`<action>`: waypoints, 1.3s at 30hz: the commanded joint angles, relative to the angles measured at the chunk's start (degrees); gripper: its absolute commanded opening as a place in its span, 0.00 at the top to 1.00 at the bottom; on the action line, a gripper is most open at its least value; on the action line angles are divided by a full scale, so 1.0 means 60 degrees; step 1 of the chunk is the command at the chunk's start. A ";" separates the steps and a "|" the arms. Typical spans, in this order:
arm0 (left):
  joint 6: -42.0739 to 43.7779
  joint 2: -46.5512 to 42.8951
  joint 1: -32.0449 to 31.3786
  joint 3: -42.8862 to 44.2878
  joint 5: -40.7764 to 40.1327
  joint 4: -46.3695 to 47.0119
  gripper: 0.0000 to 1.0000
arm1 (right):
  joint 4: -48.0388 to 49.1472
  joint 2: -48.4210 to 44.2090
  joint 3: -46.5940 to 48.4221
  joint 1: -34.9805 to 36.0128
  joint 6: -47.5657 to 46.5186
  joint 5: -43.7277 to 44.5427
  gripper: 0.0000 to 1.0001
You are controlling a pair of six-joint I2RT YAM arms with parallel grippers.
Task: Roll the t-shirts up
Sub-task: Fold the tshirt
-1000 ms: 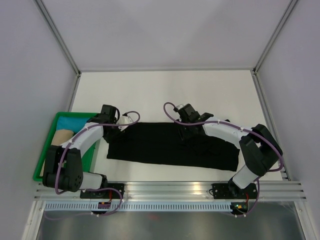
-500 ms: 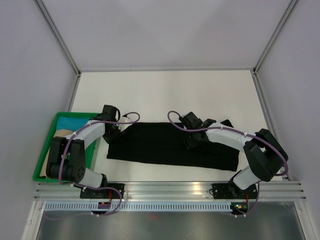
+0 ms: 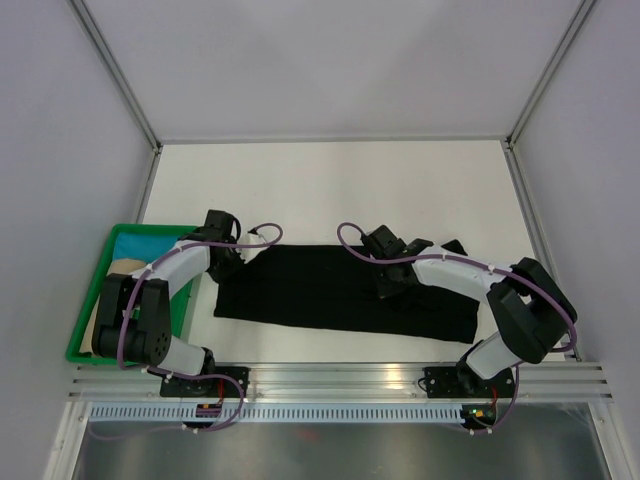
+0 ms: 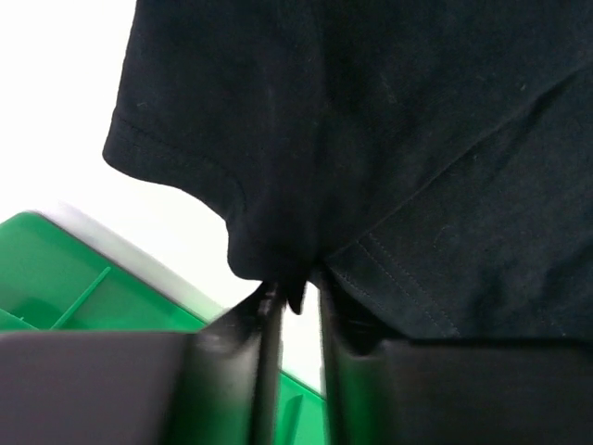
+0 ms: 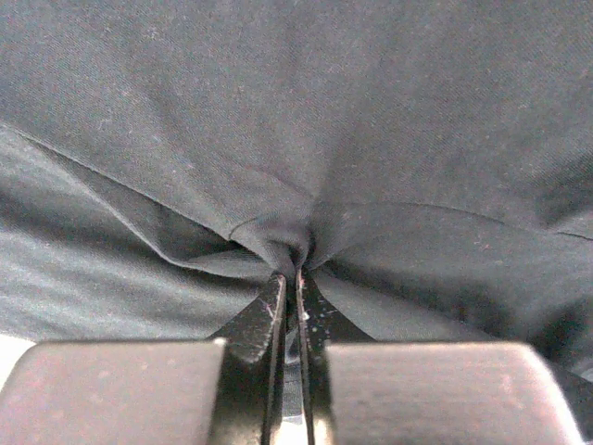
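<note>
A plain black t-shirt [image 3: 300, 292] lies flat as a long folded band across the near part of the white table. My left gripper [image 3: 235, 262] is at its far left corner. In the left wrist view this gripper [image 4: 295, 295] is closing on a small tuck of the black cloth [image 4: 389, 139] by a sleeve hem. My right gripper [image 3: 393, 287] is over the band's right half. In the right wrist view it [image 5: 296, 278] is shut on a pinch of the black cloth [image 5: 306, 120], with creases running out from it. A turquoise roll [image 3: 145, 243] and a tan roll [image 3: 124, 270] lie in the bin.
A green bin [image 3: 76, 348] stands at the left table edge, right beside the left arm; its wall also shows in the left wrist view [image 4: 74, 297]. Grey walls and metal posts enclose the table. A metal rail runs along the near edge.
My right gripper has moved right and nearer along the shirt, and a black flap now shows behind its arm. My left gripper has stayed at the left corner.
</note>
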 commanded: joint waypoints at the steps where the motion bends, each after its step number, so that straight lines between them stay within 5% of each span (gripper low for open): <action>1: -0.0162 -0.0009 0.0027 0.0165 0.0228 -0.0015 0.82 | -0.0340 -0.0429 0.0125 0.0030 0.0095 0.0276 0.93; 4: -0.0162 -0.0096 0.0027 0.0267 -0.0018 -0.0029 0.93 | -0.0545 -0.0561 0.0198 0.0030 0.0052 0.0393 0.97; 10: -0.0133 -0.0331 0.0027 0.0662 -0.0329 -0.0307 0.97 | -0.1189 -0.0766 0.0404 0.0030 -0.0153 0.0803 1.00; 19: -0.0250 -0.0448 0.0027 0.0941 0.0140 -0.1245 0.97 | -0.2156 -0.0957 0.0799 -0.0014 0.0037 0.0540 1.00; 21: -0.0279 -0.0360 0.0027 0.0868 0.0372 -0.1376 0.92 | -0.2274 -0.0913 0.0654 -0.0014 0.0066 0.0452 1.00; 24: -0.0309 -0.0098 0.0027 0.0736 0.0331 -0.1436 0.66 | -0.1967 -0.0869 0.0332 -0.0014 0.0095 0.0394 0.98; 26: -0.0294 -0.0009 0.0027 0.0751 0.0316 -0.1508 0.53 | -0.1588 -0.0679 0.0301 -0.0014 0.0125 0.0263 0.93; 32: -0.0323 -0.0082 0.0042 0.1743 -0.0080 -0.2269 0.50 | -0.1437 -0.0282 0.0638 0.0000 0.0096 -0.0179 0.54; 39: -0.1755 0.0078 0.0027 0.3621 0.1162 -0.2989 0.53 | -0.1864 -0.1424 0.1618 -0.0029 0.0387 0.0436 0.42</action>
